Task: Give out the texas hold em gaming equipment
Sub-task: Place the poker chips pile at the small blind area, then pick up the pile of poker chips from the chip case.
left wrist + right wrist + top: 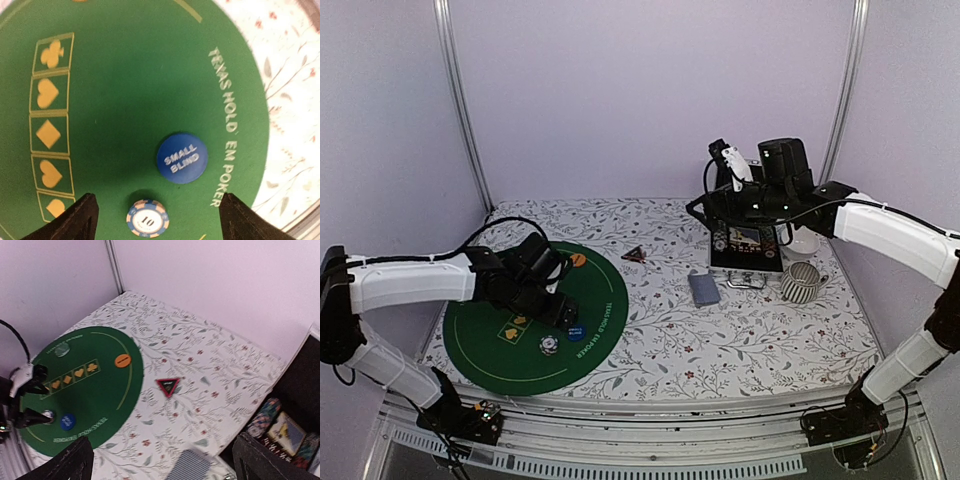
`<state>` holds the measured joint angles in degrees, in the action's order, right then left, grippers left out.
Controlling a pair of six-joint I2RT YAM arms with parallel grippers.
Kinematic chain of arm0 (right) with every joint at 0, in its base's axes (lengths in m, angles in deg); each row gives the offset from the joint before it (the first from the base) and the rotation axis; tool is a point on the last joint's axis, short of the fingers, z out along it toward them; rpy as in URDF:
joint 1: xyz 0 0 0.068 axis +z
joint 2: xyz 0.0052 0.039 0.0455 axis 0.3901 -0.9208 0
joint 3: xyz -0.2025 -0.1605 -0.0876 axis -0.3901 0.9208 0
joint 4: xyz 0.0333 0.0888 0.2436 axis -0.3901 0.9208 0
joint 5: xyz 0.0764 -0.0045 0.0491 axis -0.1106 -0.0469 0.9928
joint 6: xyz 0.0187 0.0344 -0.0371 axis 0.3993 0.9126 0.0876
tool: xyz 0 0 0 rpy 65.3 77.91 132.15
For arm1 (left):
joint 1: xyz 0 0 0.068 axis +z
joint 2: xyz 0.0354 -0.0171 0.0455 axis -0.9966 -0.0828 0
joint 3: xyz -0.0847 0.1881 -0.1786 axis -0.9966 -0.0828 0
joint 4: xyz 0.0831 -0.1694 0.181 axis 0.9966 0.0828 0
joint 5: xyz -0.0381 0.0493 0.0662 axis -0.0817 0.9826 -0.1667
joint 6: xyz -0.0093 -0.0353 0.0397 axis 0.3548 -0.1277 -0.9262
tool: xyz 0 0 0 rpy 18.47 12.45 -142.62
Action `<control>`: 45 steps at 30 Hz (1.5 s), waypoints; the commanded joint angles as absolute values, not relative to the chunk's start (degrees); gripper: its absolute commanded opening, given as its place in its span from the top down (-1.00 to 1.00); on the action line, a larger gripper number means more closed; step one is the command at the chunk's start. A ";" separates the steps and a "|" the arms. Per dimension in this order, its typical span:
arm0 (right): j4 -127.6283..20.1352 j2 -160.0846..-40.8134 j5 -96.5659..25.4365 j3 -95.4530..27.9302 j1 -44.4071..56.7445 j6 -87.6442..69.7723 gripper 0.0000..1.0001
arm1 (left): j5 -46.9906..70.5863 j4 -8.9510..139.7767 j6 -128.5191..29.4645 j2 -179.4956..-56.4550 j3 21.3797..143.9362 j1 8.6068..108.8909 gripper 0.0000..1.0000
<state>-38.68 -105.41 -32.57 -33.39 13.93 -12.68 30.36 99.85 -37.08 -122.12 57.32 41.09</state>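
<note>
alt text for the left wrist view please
A blue Small Blind disc and a striped 10 chip lie close together on a green Texas Hold'em mat, framed by the open left pincer. Floral tablecloth at right.

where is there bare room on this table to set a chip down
Bare floral cloth lies between the round green felt mat and the grey-blue card deck, and in front of the ribbed cup. Crowded: around the silver-and-black case, and the mat's near rim by the blue disc and striped chip.
</note>
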 commanded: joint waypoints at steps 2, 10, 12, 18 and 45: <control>-43.17 -110.51 -43.48 -35.16 10.32 -40.12 -0.98 | 29.96 102.19 -45.01 -120.34 67.23 43.49 -0.78; -42.96 -120.89 -36.84 -34.48 1.28 -64.43 -1.00 | 23.62 98.01 -50.41 -118.85 69.87 52.31 -0.80; -42.95 -122.44 -33.68 -34.42 -1.11 -69.03 -0.96 | 23.25 97.19 -51.75 -119.09 69.39 54.11 -0.80; -42.84 -131.34 -37.87 -38.35 -2.99 -77.89 -0.84 | 20.45 93.79 -54.21 -119.92 66.68 59.56 -0.80; -43.12 -147.91 -39.20 -50.28 -2.56 -83.32 -0.31 | 13.56 92.39 -55.33 -119.04 65.29 65.31 -0.82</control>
